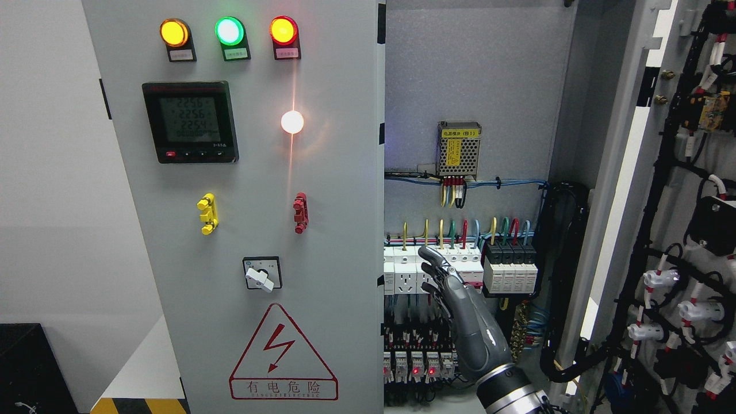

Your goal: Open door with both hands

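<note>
Right door (627, 190) already swung wide, right of cabinet interior (471, 86); left door (259, 230) shut. Right hand (460, 305) before breakers (437, 276), fingers (432, 260) straight, slightly apart, holding nothing. Sheet-metal door probably stiff, heavy, smooth; best grip its free vertical edge.

Plain white wall (52, 172) at left; black box (26, 368) low, yellow-black hazard stripe (138, 406) below

Three round lamps glow in a row at the top: amber lamp (174, 33), green lamp (229, 30), red lamp (283, 30). Below them sits a black digital meter (190, 122), then a yellow handle (207, 213), a red handle (299, 212), a rotary switch (262, 273) and a red warning triangle (283, 355). Inside, a perforated power supply (458, 149) hangs above white breakers (402, 270).
</note>
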